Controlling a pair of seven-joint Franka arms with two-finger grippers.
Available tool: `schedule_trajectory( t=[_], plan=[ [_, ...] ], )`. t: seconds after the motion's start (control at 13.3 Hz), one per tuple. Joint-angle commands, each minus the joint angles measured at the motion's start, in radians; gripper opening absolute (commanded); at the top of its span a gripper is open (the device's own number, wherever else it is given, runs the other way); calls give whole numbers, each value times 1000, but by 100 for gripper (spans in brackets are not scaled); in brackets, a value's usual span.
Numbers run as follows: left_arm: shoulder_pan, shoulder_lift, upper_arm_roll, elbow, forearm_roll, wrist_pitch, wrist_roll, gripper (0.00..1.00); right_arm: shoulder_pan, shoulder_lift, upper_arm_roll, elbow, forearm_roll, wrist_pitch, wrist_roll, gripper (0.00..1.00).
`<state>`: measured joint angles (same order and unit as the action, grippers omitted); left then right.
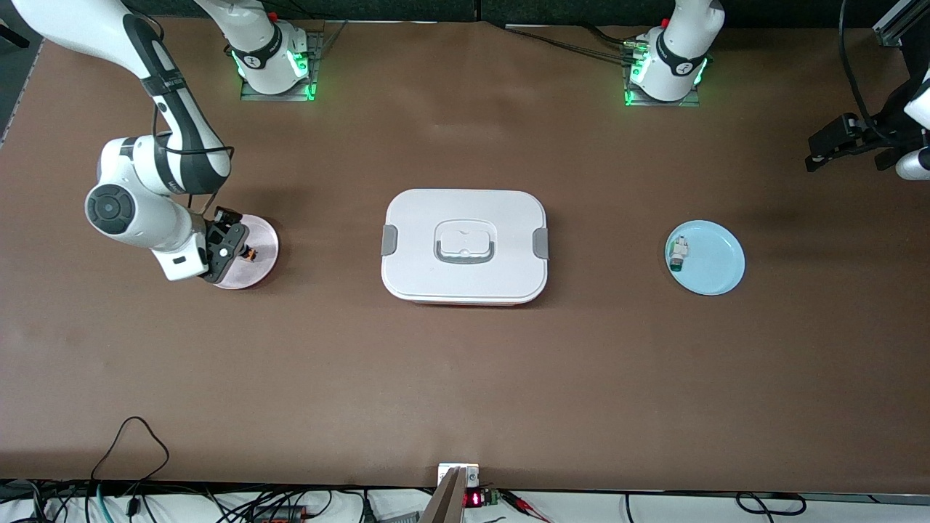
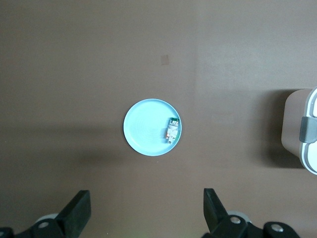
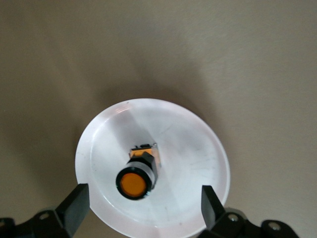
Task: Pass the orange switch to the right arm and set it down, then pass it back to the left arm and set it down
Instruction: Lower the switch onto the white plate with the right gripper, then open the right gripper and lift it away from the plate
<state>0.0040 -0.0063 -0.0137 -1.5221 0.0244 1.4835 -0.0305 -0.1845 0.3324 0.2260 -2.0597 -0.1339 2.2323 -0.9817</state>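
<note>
- Two plates, one box (image 1: 465,247), one orange switch (image 3: 137,177).
- Right hand (image 3: 141,206) wide open, empty, over the switch, seemingly not touching.
- Left hand (image 2: 146,213) wide open, empty, waits.

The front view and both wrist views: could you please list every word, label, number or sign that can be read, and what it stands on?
No text can be read in any view.
White rectangular plastic box: no lettering visible on its lid.
Black switch with round orange face on the pale pink round plate: no marking visible.
Small white-and-green part on the light blue round plate: too small to tell.
Red lit display at the table's near edge: too small to read.
</note>
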Motion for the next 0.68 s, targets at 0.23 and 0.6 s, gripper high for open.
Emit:
schedule_trajectory(
  t=[0.23,0.6],
  plan=[
    [2,12,-2,28,16,-20,-3,100,-9,-47,4,209,135,-195,50,100],
    [2,12,-2,26,16,-20,-3,100,-4,-70,7,395,132,-420,436,100]
  ],
)
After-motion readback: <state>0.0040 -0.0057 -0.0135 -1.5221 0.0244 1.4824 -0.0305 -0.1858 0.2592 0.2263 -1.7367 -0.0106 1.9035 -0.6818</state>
